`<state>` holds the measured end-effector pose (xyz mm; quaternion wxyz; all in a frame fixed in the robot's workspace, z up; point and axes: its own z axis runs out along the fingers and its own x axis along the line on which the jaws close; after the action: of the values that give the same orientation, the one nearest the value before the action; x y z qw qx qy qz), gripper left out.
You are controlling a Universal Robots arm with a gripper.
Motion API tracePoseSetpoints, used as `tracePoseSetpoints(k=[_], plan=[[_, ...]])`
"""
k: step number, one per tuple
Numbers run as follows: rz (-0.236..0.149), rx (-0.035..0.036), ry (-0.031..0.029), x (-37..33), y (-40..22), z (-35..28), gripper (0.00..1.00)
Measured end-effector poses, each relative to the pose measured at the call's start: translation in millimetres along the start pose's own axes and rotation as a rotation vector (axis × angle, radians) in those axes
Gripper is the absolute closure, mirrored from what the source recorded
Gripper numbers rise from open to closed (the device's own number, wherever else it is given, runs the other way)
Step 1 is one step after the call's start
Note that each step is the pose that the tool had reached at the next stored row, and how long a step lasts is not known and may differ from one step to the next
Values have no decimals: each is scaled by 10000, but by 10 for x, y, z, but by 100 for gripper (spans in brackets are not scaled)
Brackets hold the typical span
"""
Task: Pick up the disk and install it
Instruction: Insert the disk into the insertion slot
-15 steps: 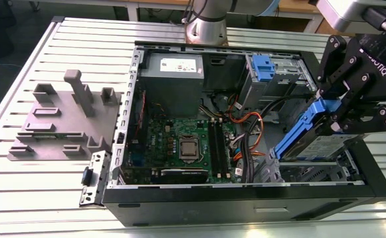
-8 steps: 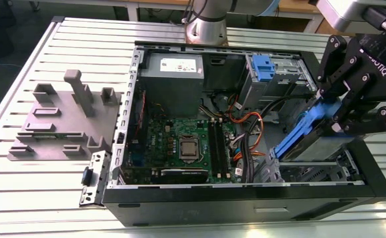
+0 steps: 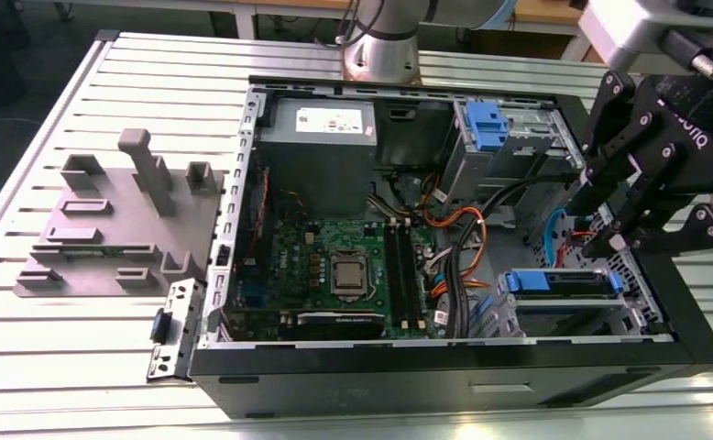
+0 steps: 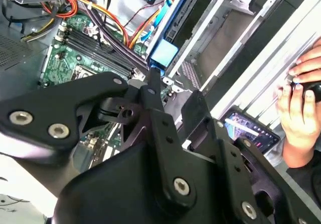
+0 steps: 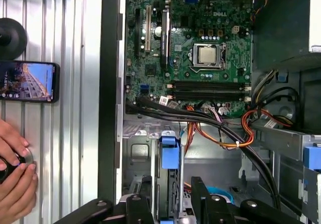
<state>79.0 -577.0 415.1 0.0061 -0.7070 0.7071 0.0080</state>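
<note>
The disk (image 3: 558, 282), framed by blue rails, lies in the drive bay at the near corner of the open computer case (image 3: 455, 380), on the exterior view's right. My black gripper (image 3: 595, 229) hangs just above that bay, apart from the disk. In both wrist views its fingers (image 5: 200, 201) stand open with nothing between them. The disk's blue rail tab (image 5: 169, 153) shows just beyond the fingertips (image 4: 150, 83), and in the second wrist view that tab (image 4: 163, 53) sits at the end of the blue rail.
A second blue caddy (image 3: 485, 124) sits in the upper bay beside the grey power supply (image 3: 320, 137). Cables (image 5: 220, 128) cross between motherboard (image 5: 200, 58) and bays. A grey fixture (image 3: 112, 229) stands on the slatted table. A person's hand (image 5: 15, 176) and a phone (image 5: 27, 81) lie beside the case.
</note>
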Motion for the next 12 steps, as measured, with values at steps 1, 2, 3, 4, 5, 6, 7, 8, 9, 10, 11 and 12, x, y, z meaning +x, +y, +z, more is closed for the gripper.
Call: tracePoseSetpoints(k=[1, 2, 3, 4, 5, 6, 7, 8, 9, 10, 11, 12], plan=[[0, 0, 1, 0, 0, 17, 56], [0, 0, 2, 1, 0, 34, 56], [0, 0, 2, 1, 0, 54, 56], [0, 0, 1, 2, 0, 72, 56], [0, 0, 1, 2, 0, 90, 56], [0, 0, 1, 3, 0, 108, 56], [0, 0, 1, 4, 0, 126, 56], [0, 0, 1, 4, 0, 144, 57], [0, 0, 1, 5, 0, 162, 64], [0, 0, 1, 6, 0, 182, 70], [0, 0, 2, 6, 0, 200, 70], [0, 0, 1, 7, 0, 218, 76]])
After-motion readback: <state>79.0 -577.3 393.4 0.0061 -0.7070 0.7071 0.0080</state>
